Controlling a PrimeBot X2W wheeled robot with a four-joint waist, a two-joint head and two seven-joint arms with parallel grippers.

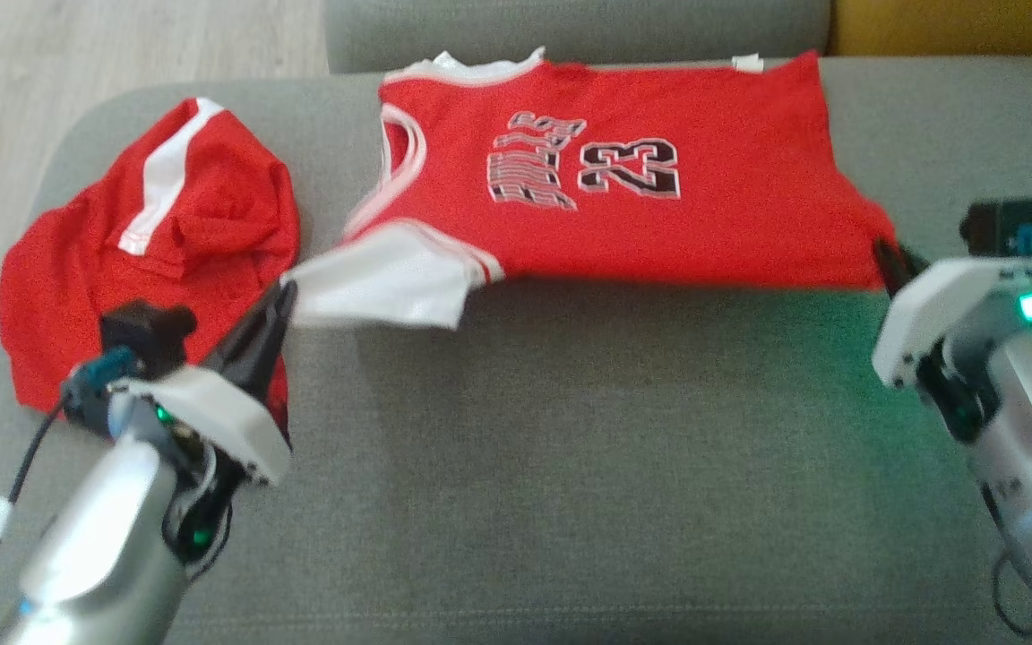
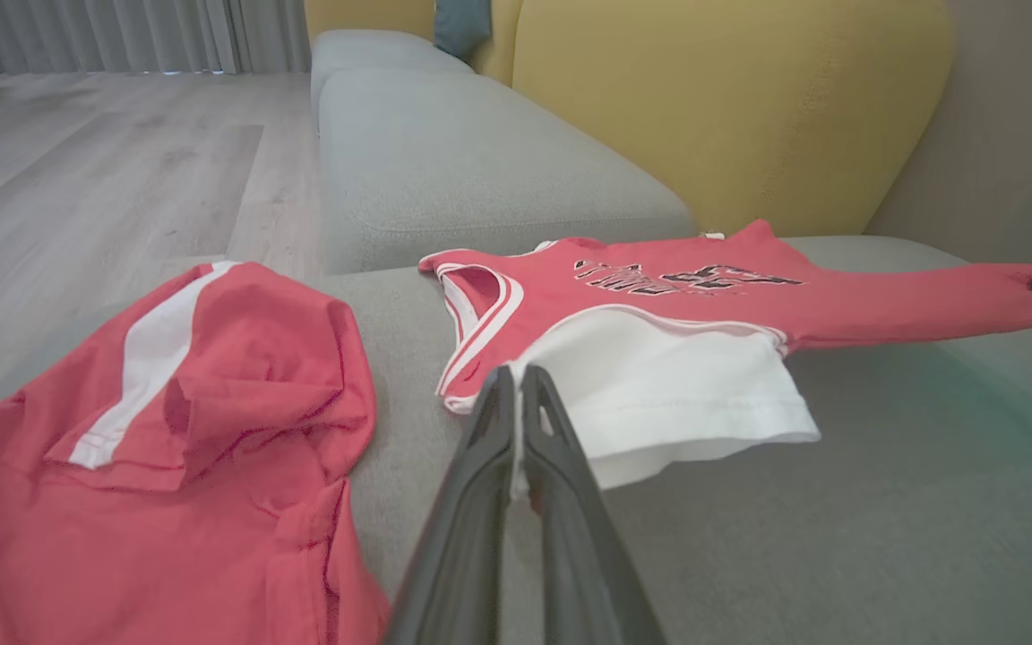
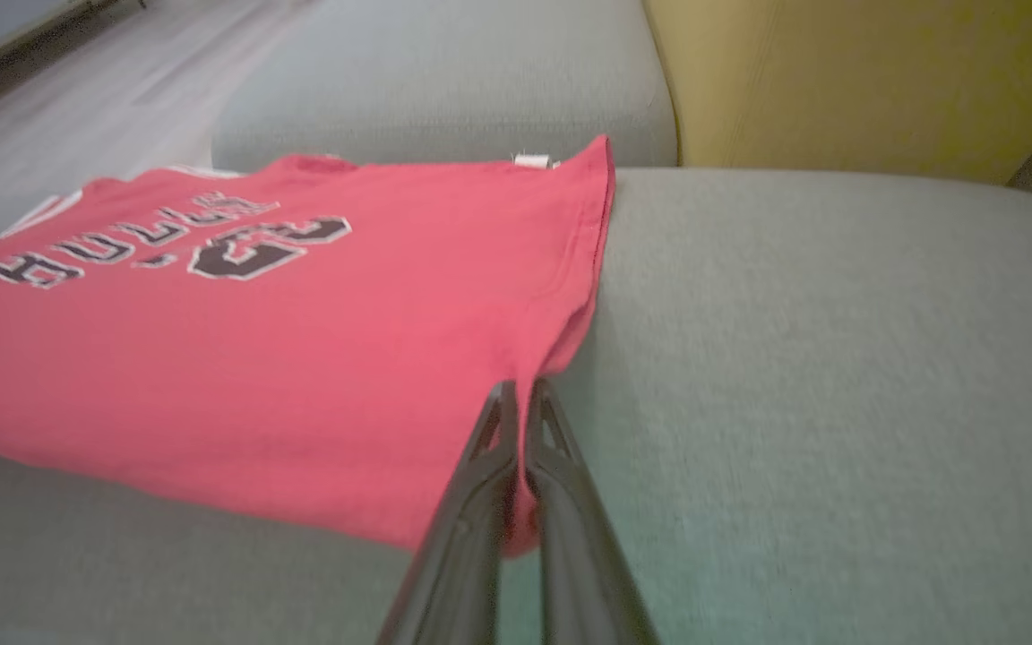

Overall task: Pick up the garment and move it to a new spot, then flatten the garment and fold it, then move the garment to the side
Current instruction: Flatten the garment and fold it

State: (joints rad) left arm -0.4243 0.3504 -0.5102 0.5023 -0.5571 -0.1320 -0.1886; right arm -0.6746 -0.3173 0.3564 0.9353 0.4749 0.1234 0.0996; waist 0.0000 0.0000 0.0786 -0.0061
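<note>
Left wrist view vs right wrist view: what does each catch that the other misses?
Left wrist: left gripper shut on the white sleeve, a crumpled red garment with a white stripe beside it, wood floor. Right wrist: right gripper shut on the hem corner, white tag at the far edge. Both: the red jersey with its dark print, grey sofa, yellow backrest.

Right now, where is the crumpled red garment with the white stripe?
The crumpled garment lies at the head view's left, on the grey cushion, left of the jersey, beside the left gripper.
</note>
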